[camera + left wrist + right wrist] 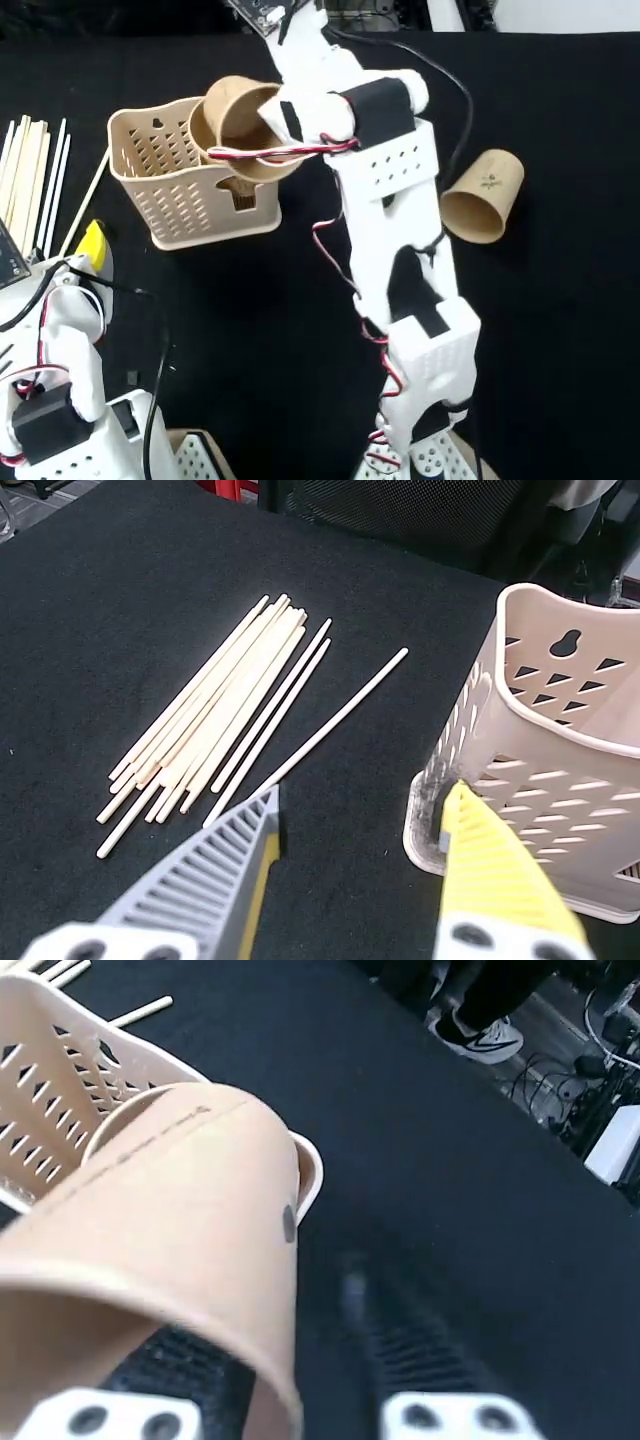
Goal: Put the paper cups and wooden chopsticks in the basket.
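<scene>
The right hand (pixel 283 108) is up over the basket (pixel 170 205), opening at the rim of a cup (pixel 238 110). That cup hangs tipped on its side just above the basket's open top. Right below it a second cup (pixel 262 165) sits in the basket, its rim poking above the wall. On the other side of the right arm, a third cup (pixel 483 195) lies on its side on the black desk (pixel 560 350), well apart from the basket. Over at the desk's edge the chopsticks (pixel 205 715) lie flat in a loose bundle, none of them in the basket. One stray stick (pixel 335 715) rests apart from the bundle, between it and the basket. The left hand (pixel 362 798) hangs low over the desk near the basket, its grey and yellow fingers spread apart with nothing between them. It points toward the strip of desk between the bundle and the basket, with the yellow finger (pixel 490 870) on the basket's side, close to the wall.
</scene>
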